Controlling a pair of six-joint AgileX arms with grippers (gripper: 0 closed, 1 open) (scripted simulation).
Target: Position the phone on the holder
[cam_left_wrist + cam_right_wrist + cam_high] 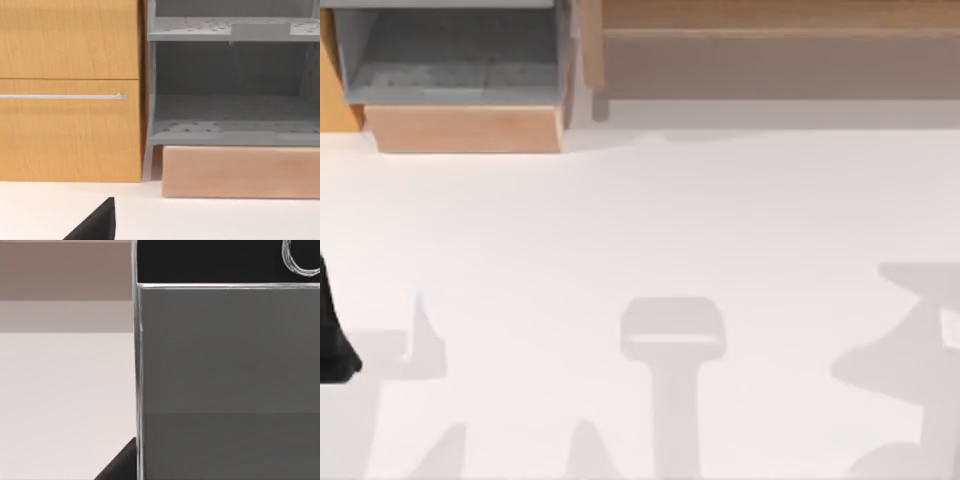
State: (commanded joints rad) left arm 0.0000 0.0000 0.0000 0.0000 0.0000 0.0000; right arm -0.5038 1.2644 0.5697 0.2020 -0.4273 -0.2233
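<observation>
The phone [225, 365] stands very close in the right wrist view, with a grey screen, a silver rim and a black end band bearing a round mark. One dark fingertip [120, 466] of my right gripper lies against the phone's rim, and the phone is off the table. The holder is out of view. My left arm [332, 340] is a dark shape at the table's left edge. One black fingertip [97, 224] of it shows above the white table in the left wrist view.
A grey shelf unit [450, 60] on a wooden base [465, 128] stands at the back left. A wooden cabinet [70, 90] with a bar handle is beside it. A wooden board [770, 20] runs along the back right. Soft shadows lie on the white table [640, 220].
</observation>
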